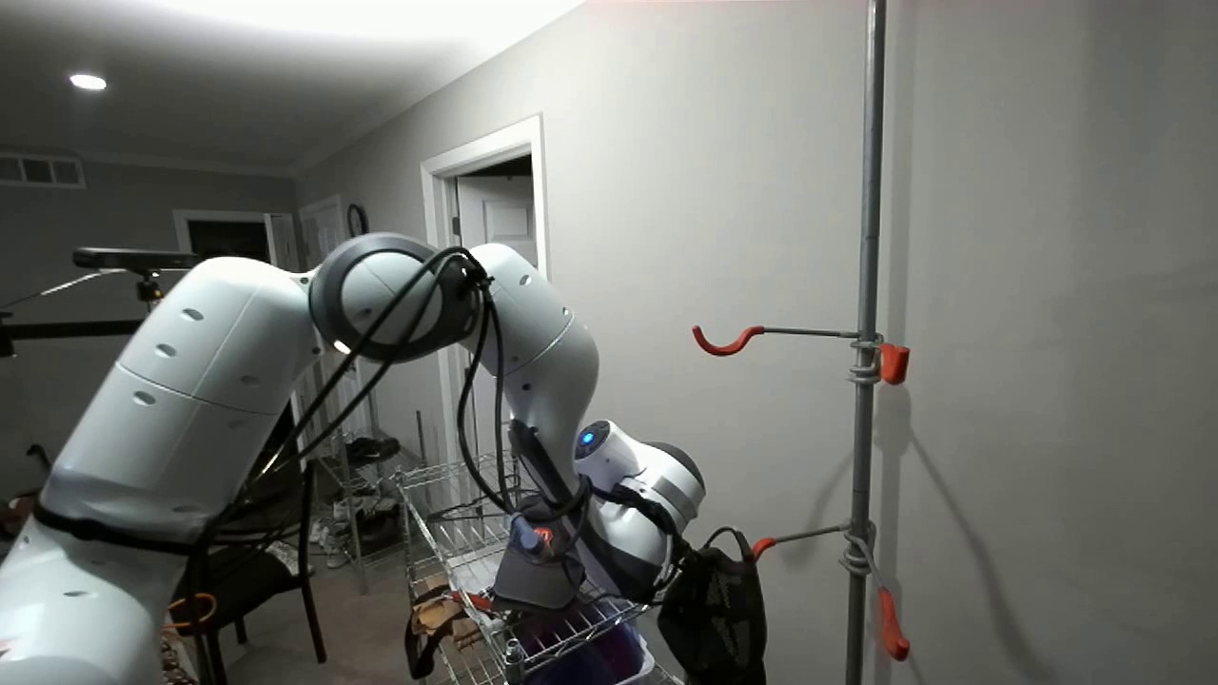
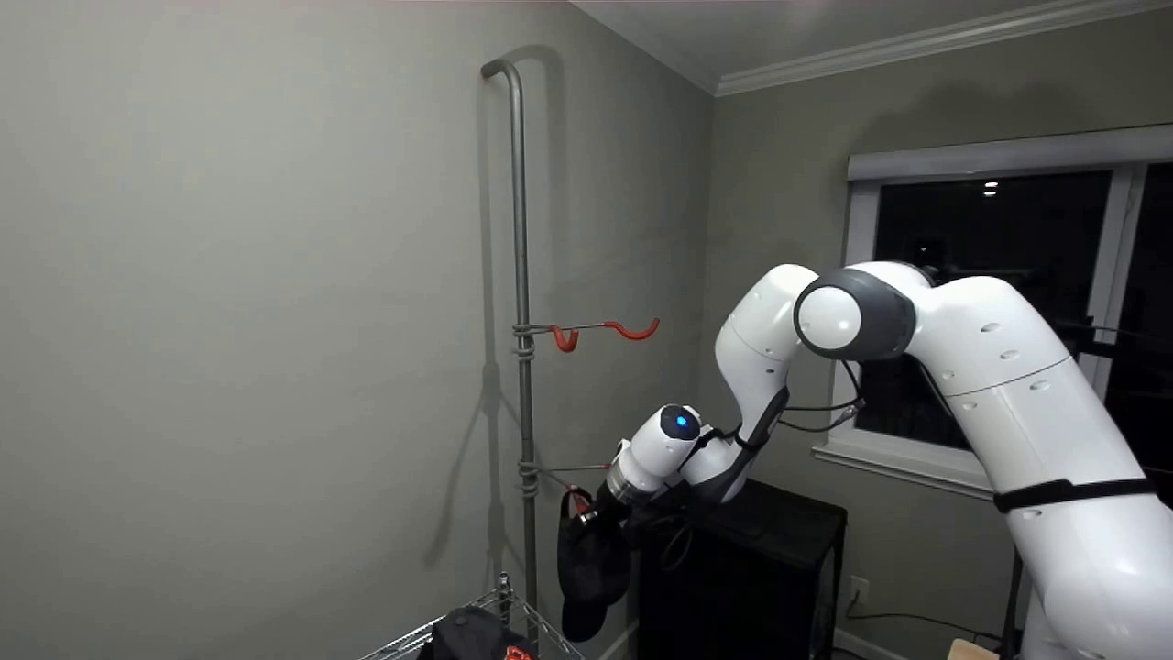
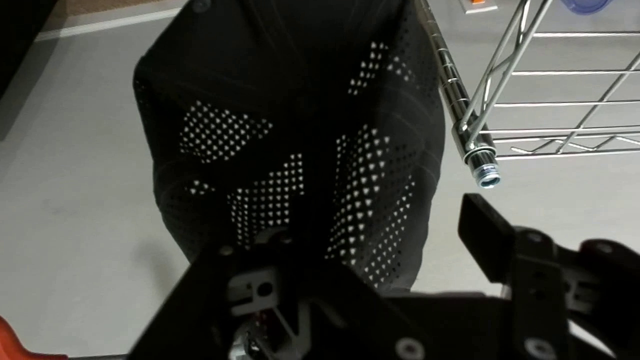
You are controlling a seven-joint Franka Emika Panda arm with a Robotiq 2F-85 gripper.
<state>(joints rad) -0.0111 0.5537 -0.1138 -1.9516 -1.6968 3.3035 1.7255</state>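
A black perforated cap [image 3: 370, 200] fills the middle of the wrist view, with light showing through its holes. In both exterior views the cap [image 1: 718, 618] [image 2: 591, 573] hangs with its strap loop at a lower red-tipped hook [image 2: 579, 500] of a metal pole [image 2: 522, 275]. My gripper [image 3: 392, 220] is open, close beside the cap. Its right finger stands apart from the cap, with wall showing between them. Its left finger is dark against the cap, and I cannot tell whether it touches it. In an exterior view the gripper [image 2: 607, 513] is near the cap's strap.
A wire rack [image 1: 457, 552] stands beside the pole; its post and wires [image 3: 565, 102] show at the wrist view's right. A dark cap with an orange logo [image 1: 538, 576] lies on it. An upper red hook [image 1: 728, 344] sticks out above. A black cabinet [image 2: 742, 568] stands behind the arm.
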